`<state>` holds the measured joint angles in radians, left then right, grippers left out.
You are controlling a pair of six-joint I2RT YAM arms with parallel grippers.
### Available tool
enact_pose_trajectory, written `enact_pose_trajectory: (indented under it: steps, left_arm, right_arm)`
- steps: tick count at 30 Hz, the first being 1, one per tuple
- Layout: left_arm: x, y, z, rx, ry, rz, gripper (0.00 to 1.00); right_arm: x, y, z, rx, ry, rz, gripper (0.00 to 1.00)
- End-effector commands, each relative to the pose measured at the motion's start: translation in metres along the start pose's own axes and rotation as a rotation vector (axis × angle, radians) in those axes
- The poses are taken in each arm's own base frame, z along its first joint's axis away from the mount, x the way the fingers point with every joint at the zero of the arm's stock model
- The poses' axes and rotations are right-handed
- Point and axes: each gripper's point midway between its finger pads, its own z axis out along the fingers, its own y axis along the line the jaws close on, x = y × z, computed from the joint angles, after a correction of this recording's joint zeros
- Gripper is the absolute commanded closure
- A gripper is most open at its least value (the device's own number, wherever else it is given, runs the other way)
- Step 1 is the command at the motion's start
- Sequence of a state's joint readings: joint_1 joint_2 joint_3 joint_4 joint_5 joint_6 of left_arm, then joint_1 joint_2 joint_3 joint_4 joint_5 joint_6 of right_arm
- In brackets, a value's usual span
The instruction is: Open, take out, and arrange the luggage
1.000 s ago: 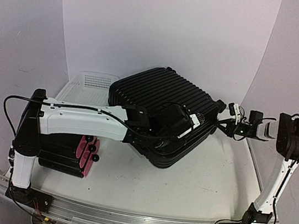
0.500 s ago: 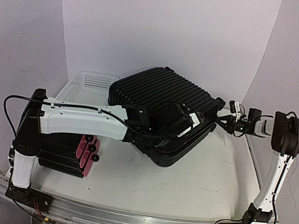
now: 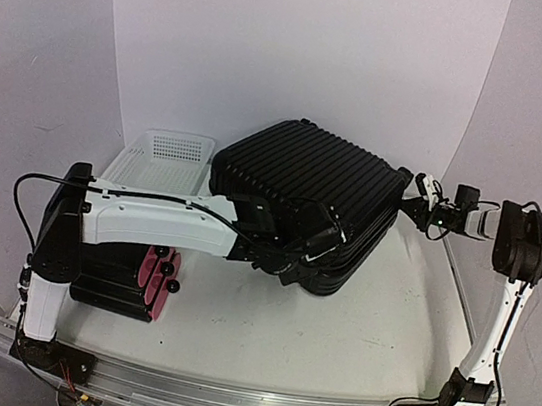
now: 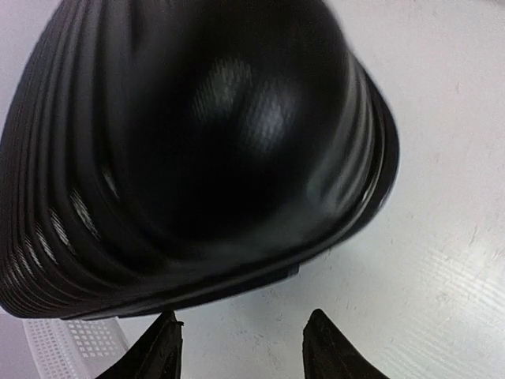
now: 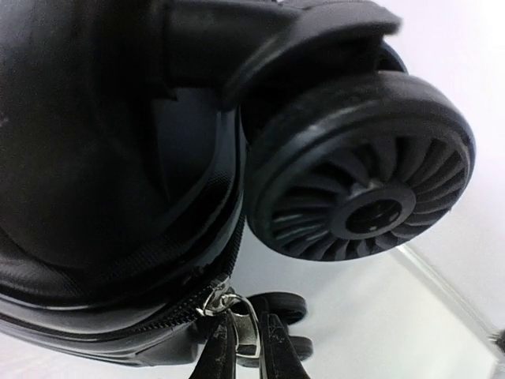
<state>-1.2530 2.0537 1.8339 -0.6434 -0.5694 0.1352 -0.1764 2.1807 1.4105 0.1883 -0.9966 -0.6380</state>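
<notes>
The luggage [image 3: 306, 173], a large black ribbed suitcase, lies on the table, its near side resting on its lower shell. My left gripper [image 3: 317, 248] is at its near front edge. In the left wrist view the gripper [image 4: 245, 347] is open and empty over bare table, with the blurred luggage corner [image 4: 205, 158] just ahead. My right gripper [image 3: 419, 200] is at the luggage's right corner. In the right wrist view it [image 5: 246, 347] is shut on the silver zipper pull [image 5: 251, 332], below a caster wheel [image 5: 359, 178].
A white perforated basket [image 3: 171, 157] stands at the back left. A smaller black case with a pink side and knobs [image 3: 151, 277] lies under my left arm near its base. White walls close in the back and sides.
The luggage has shifted right and back, and its near side sits higher. My left gripper has dropped from its top to its near edge. My right gripper has moved back along the corner.
</notes>
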Motion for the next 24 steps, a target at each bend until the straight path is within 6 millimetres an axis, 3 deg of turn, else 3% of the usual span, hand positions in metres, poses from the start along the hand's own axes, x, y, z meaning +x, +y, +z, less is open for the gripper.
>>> enact_pose_trajectory:
  steps: [1,3,5,9,11,12,13,17,21,24]
  left_arm:
    - [0.045,-0.007,0.017,0.011,0.163,0.064,0.48]
    - [0.044,-0.008,0.018,0.015,0.161,0.062,0.48]
    - [0.041,-0.008,0.016,0.016,0.157,0.054,0.48]
    - [0.032,-0.001,0.0,0.036,0.123,0.011,0.47]
    - [0.026,0.001,-0.01,0.061,0.1,-0.017,0.44]
    - [0.022,0.004,-0.016,0.073,0.085,-0.033,0.44]
    - [0.019,0.005,-0.023,0.086,0.07,-0.043,0.43]
    - [0.003,0.016,-0.049,0.13,-0.001,-0.086,0.35]
    - [-0.014,0.033,-0.077,0.221,-0.102,-0.157,0.2]
    - [-0.021,0.063,-0.09,0.264,-0.156,-0.25,0.15]
  right_arm:
    - [-0.028,-0.062,-0.018,0.227,0.02,-0.225,0.98]
    - [-0.031,-0.061,-0.007,0.211,0.009,-0.24,0.98]
    - [-0.029,-0.067,-0.004,0.231,0.009,-0.187,0.86]
    - [-0.017,-0.08,-0.018,0.385,0.071,-0.046,0.44]
    - [-0.009,-0.073,-0.032,0.446,0.112,-0.012,0.31]
    - [-0.006,-0.069,-0.038,0.474,0.13,0.013,0.14]
    - [-0.001,-0.066,-0.047,0.508,0.152,0.051,0.03]
    - [0.024,-0.033,-0.079,0.586,0.288,0.254,0.02]
    - [0.04,0.001,-0.1,0.632,0.372,0.653,0.02]
    - [0.041,0.039,-0.107,0.628,0.435,0.901,0.02]
